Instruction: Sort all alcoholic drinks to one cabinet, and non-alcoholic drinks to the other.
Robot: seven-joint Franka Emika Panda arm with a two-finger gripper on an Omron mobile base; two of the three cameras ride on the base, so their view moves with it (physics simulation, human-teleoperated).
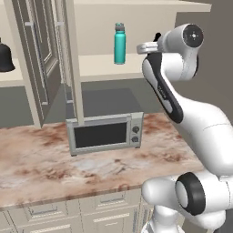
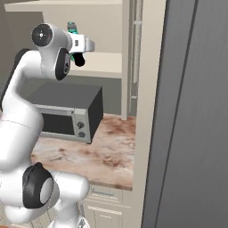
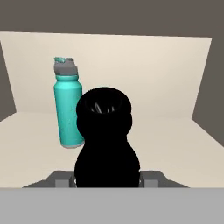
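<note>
The hand [image 3: 107, 177] is gripping a small black cola bottle [image 3: 106, 140] by its body; it is probably light, rigid and slick, nearing the teal bottle [image 3: 68, 105].

no readable text, teal bottle [image 3: 68, 105] bare of lettering, toaster oven [image 1: 105, 133] front unmarked

Cabinet shelf [image 1: 98, 66] w/ teal bottle [image 1: 119, 43] upright; marble counter [image 1: 41, 168] w/ microwave [image 1: 105, 132].
</note>
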